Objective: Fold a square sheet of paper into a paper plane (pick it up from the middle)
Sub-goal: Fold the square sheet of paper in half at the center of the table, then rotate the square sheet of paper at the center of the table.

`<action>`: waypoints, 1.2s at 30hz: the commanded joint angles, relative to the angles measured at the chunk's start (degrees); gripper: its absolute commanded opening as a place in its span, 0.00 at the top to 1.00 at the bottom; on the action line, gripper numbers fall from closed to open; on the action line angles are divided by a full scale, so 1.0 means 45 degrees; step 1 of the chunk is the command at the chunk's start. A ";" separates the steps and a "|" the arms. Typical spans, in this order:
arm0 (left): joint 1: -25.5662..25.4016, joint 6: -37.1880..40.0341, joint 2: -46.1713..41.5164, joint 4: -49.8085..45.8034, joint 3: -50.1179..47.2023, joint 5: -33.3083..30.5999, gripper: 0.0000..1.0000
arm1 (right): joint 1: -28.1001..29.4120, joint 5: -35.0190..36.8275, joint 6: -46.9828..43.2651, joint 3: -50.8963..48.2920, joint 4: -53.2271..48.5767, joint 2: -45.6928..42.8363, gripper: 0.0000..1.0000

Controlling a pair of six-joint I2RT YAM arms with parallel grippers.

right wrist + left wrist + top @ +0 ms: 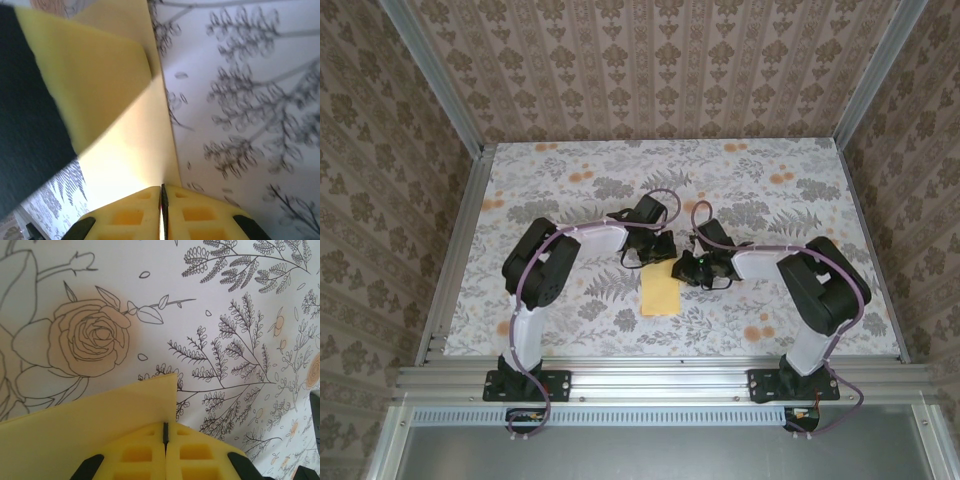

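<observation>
The square sheet of paper (660, 294) is pale yellow and looks folded into a narrow rectangle, lying on the table between the two arms. My left gripper (656, 260) is at its far edge. In the left wrist view the yellow fingers (200, 452) are shut (165, 426), and the sheet (100, 425) spreads left from the line where they meet. My right gripper (679, 272) is at the sheet's far right corner. It is part open around the sheet (130, 150), which rises out from between its fingertips and curls to the left.
The table cover (570, 180) carries grey leaf prints and small orange flowers. Aluminium rails (450, 260) frame the table, with patterned walls behind. A dark, blurred shape (25, 110) lies close on the left in the right wrist view.
</observation>
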 commanded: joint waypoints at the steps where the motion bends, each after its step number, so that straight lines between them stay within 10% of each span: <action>1: 0.0069 -0.0124 0.0810 -0.0972 -0.0475 -0.0507 0.94 | 0.0388 -0.0303 -0.0071 -0.0952 -0.1862 -0.0761 0.87; 19: 0.0084 0.0107 0.0596 -0.1025 0.0183 -0.0213 0.91 | 0.1853 0.0942 -0.0028 -0.1870 -0.4277 -0.5633 0.86; 28: 0.0154 0.0774 -0.2443 -0.2207 0.0957 -0.0758 0.58 | 0.2031 0.3816 -0.1369 0.0355 -0.5811 -0.4615 0.70; 36: 0.0889 -0.0165 -0.7051 -0.2704 -0.3363 -0.3171 0.35 | 0.3193 0.4658 -0.1806 0.1690 -0.5973 -0.2459 0.73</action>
